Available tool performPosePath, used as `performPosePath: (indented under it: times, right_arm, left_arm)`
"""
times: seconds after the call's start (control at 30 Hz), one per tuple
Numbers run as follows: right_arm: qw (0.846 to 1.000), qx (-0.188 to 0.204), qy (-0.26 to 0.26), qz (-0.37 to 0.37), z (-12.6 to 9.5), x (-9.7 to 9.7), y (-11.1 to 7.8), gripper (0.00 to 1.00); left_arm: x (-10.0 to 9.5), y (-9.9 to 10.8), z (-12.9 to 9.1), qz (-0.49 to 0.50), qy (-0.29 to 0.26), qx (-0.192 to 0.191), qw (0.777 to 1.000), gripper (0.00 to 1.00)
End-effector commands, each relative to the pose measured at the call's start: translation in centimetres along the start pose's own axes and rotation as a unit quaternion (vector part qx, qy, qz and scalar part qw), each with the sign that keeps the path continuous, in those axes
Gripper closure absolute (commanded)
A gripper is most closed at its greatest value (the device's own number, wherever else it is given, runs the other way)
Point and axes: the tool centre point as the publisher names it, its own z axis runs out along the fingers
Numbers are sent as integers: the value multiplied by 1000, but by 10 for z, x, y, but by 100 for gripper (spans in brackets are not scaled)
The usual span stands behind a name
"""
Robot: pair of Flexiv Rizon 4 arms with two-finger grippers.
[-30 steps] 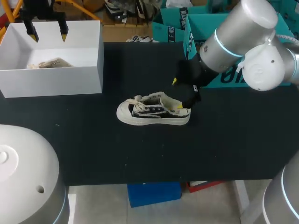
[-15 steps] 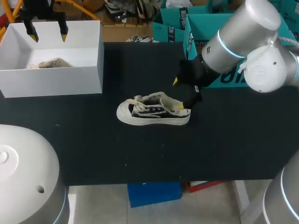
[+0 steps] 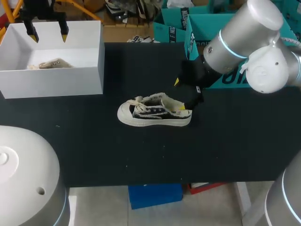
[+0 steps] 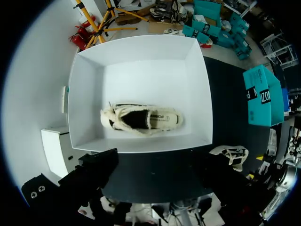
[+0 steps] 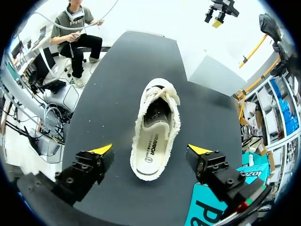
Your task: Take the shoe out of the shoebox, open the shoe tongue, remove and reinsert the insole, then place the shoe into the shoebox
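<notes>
A shoe [image 3: 154,113] stands mid-counter [image 3: 235,141], right of the white shoebox [image 3: 51,82]. The right end effector [image 3: 178,95] hangs spread wide astride its heel, gripping nothing. Closing off-centre could skid or tip the light shoe.

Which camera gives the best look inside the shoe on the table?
The right wrist view: it looks down into the shoe, between the open right fingers, so the insole shows. The head view shows the shoe side-on, inside mostly hidden. The left wrist view catches only a sliver of shoe beyond the box.
</notes>
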Motion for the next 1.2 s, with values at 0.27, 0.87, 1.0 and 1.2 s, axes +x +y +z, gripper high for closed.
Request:
performPosePath:
  times: [0.27, 0.87, 1.0, 1.2]
  right_arm:
    - [1000, 0, 0, 0, 2, 0, 0, 0]
    - [998, -62, -7, 13, 17, 20, -7, 0]
    - [994, -96, -26, 40, 23, 20, -19, 0]
    - [989, -125, -34, 77, 36, 20, -33, 0]
  left_arm:
    - [0, 0, -1, 0, 0, -1, 1000, 0]
    - [0, 0, -1, 0, 0, -1, 1000, 0]
    - [0, 0, -1, 0, 0, -1, 1000, 0]
    - [0, 0, -1, 0, 0, -1, 1000, 0]
